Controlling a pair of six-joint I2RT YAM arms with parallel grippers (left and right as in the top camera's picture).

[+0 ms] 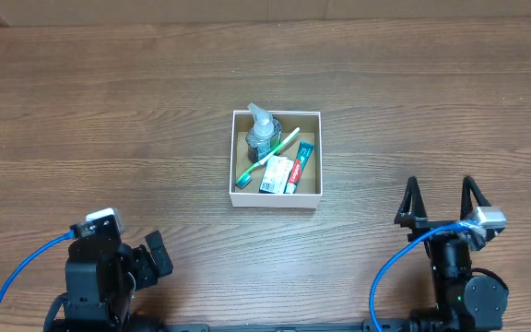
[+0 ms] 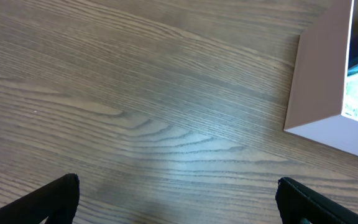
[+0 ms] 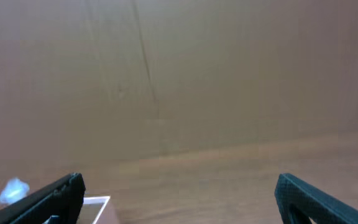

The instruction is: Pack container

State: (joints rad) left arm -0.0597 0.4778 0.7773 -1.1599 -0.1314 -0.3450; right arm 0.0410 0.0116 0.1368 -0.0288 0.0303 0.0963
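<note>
Left end effector: released, fingers spread wide, nothing between them. It sits low at the near-left corner of the desk.
Right end effector: also released and empty, at the near-right, fingers pointing away from me.
Container: mid-desk, between the two arms and further out than both. It is up and to the right of the left arm, up and to the left of the right.
Axis: the box is square, so I see no long side. Its walls run roughly with the desk edges.
Contents: pump bottle in the far-left corner, toothbrush lying diagonally, toothpaste tube along the right wall, a small packet beside it.
Nearer arm: I judge them about level. The left wrist view shows the container's wall ahead and to the right; the right wrist view catches only a corner.
Loose items: I see none on the desk, so packing looks finished to me.
</note>
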